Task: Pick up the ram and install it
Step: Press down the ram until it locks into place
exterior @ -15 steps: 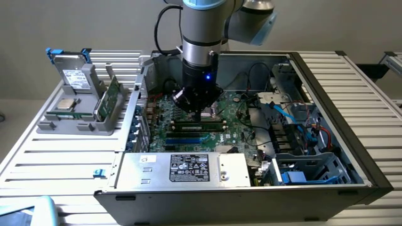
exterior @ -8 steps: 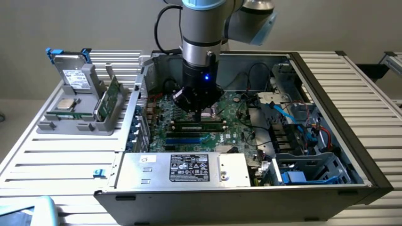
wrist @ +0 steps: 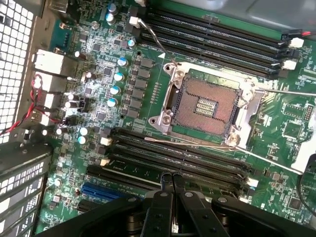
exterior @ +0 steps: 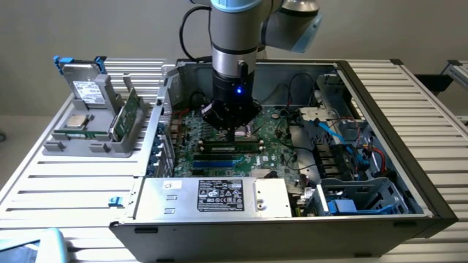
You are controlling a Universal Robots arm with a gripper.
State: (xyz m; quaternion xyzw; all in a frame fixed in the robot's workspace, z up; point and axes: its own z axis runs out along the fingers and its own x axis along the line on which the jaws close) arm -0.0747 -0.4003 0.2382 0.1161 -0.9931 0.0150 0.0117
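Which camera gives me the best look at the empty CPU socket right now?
The wrist view: the CPU socket sits open and unobstructed, its contact grid and metal frame plain. In the exterior view the gripper stands over that part of the motherboard, hiding the socket.

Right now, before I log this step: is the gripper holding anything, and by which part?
Nothing is held: the gripper has its jaws shut together, empty, just above the ram lying in its slot.

Ram (exterior: 232, 146) partly behind the pincer (exterior: 235, 131) (seating in its slot unclear)
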